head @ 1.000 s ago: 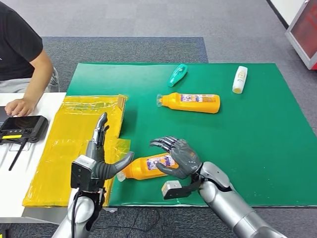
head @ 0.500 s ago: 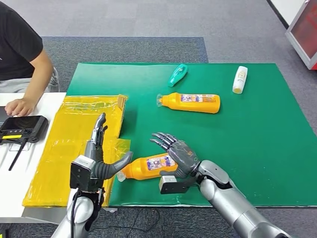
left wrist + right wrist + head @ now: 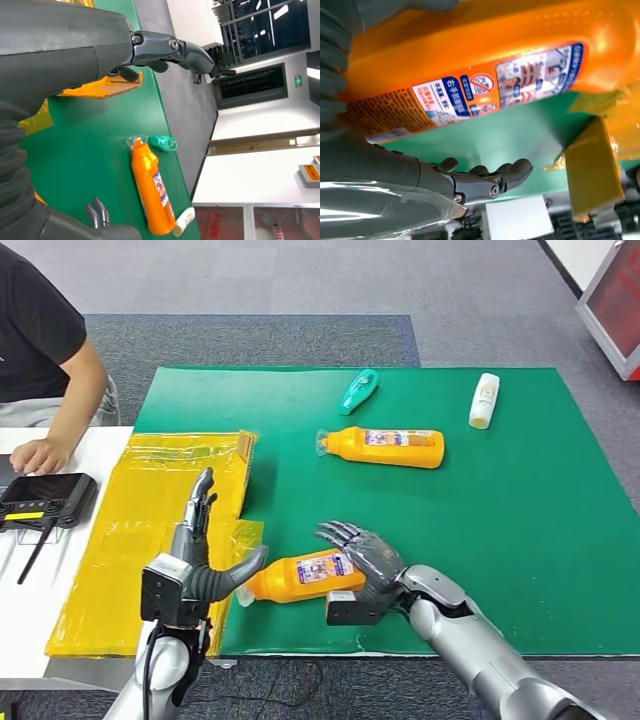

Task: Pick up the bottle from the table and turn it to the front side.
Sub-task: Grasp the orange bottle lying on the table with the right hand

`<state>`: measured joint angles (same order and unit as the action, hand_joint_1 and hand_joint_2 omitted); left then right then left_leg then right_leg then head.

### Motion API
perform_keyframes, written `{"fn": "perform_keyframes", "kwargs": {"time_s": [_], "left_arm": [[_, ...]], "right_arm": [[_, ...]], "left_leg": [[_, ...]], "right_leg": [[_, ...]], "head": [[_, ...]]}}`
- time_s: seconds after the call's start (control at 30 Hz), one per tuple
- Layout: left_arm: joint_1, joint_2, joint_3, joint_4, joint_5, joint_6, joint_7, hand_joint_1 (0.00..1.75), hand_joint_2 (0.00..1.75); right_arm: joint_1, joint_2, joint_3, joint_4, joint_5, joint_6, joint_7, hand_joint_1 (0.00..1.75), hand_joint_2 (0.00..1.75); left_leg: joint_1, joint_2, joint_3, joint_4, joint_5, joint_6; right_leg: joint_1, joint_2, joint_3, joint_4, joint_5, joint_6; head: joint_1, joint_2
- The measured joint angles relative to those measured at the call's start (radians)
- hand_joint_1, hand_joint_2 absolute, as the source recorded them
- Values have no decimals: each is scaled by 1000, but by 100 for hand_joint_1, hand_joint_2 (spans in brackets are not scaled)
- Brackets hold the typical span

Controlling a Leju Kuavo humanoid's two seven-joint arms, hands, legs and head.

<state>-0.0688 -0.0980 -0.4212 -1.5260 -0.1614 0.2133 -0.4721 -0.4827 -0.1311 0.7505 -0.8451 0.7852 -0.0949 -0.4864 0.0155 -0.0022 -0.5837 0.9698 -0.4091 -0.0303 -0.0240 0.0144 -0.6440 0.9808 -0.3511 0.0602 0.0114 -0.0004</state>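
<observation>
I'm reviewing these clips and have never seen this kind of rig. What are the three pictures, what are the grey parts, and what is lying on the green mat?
This is a humanoid robot with two silver arms, each ending in a robot hand. The wide picture is taken from its head, looking down at a table; the other two come from cameras at its wrists, so they look tilted.

On the green mat lie a near orange bottle, a far orange bottle, a teal bottle and a white bottle, all on their sides. Yellow plastic sheeting covers the left part.

The right hand is spread at the near orange bottle's base end; a firm grip is not clear. The left hand is open beside its cap end, holding nothing. A seated person is at the left.
</observation>
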Motion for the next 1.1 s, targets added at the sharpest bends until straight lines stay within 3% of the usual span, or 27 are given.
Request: {"fn": "perform_keyframes", "kwargs": {"time_s": [0.73, 0.8, 0.87, 0.93, 1.1], "left_arm": [[5, 0, 4, 6, -15, -10, -17, 0, 175], [5, 0, 5, 8, -16, -10, -20, 0, 175], [5, 0, 6, 12, -16, -10, -23, 0, 175], [5, -1, 7, 16, -15, -10, -28, 0, 175], [5, -1, 12, 24, -14, -10, -39, 0, 175]], "right_arm": [[-160, -12, 102, 145, 46, 131, 63, 0, 175], [-172, -10, 115, 154, 47, 141, 65, 51, 175], [-187, -9, 130, 164, 52, 158, 65, 139, 175], [-208, -9, 151, 177, 60, 183, 63, 175, 175], [-243, -6, 189, 197, 64, 205, 54, 175, 175]], "left_leg": [[0, 0, 0, 0, 1, 0], [0, 0, 0, 0, 1, 0], [0, 0, 0, 0, 2, 0], [0, 0, 0, 0, 2, 0], [0, 0, 0, 0, 2, 0]], "right_leg": [[0, 0, 1, 0, 1, 0], [0, 0, 1, 0, 1, 0], [0, 0, 0, 0, 1, 0], [0, 0, 0, 0, 2, 0], [0, 0, 0, 0, 2, 0]], "head": [[0, 0], [0, 0], [0, 0], [0, 0], [0, 0]]}}
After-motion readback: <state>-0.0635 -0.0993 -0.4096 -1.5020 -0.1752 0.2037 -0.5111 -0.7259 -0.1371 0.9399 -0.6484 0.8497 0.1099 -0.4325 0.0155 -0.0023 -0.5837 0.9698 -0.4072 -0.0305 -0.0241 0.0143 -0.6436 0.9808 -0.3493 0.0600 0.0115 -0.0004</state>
